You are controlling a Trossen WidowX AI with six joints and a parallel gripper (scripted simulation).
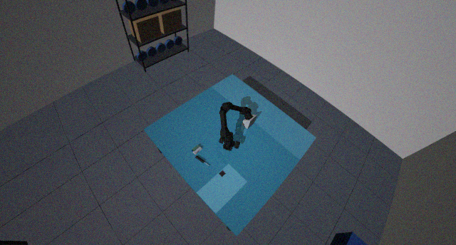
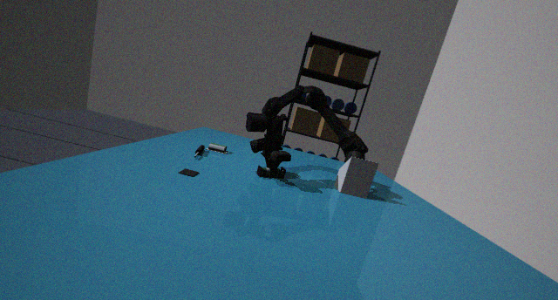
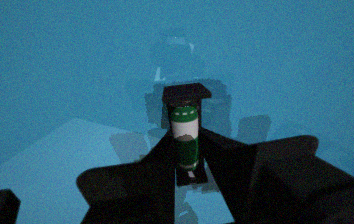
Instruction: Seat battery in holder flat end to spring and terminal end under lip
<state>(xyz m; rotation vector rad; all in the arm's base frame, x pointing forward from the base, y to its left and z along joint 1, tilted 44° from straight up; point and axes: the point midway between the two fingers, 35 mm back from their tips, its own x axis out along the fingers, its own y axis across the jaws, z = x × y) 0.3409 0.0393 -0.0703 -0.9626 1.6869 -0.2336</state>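
Note:
The battery (image 3: 185,131), green with a white band, lies lengthwise over the black holder (image 3: 187,92) in the wrist view. Its far green end is close to the raised lip; whether it is under the lip cannot be told. Its near end is by the holder's low end wall, where the spring is not clearly visible. My gripper (image 3: 183,131) (image 1: 229,146) (image 2: 272,166) is shut on the battery, with one finger on each side. The fingers hide parts of the holder's sides. In the top and exterior views the arm hides the battery and the holder is too dark to make out.
A white cylindrical item (image 1: 197,149) (image 2: 217,147) and a dark tool with a thin light tip (image 1: 201,159) (image 2: 200,150) lie to one side. A small dark flat square (image 1: 222,173) (image 2: 188,173) lies apart. A pale block (image 2: 358,178) stands by the arm's base.

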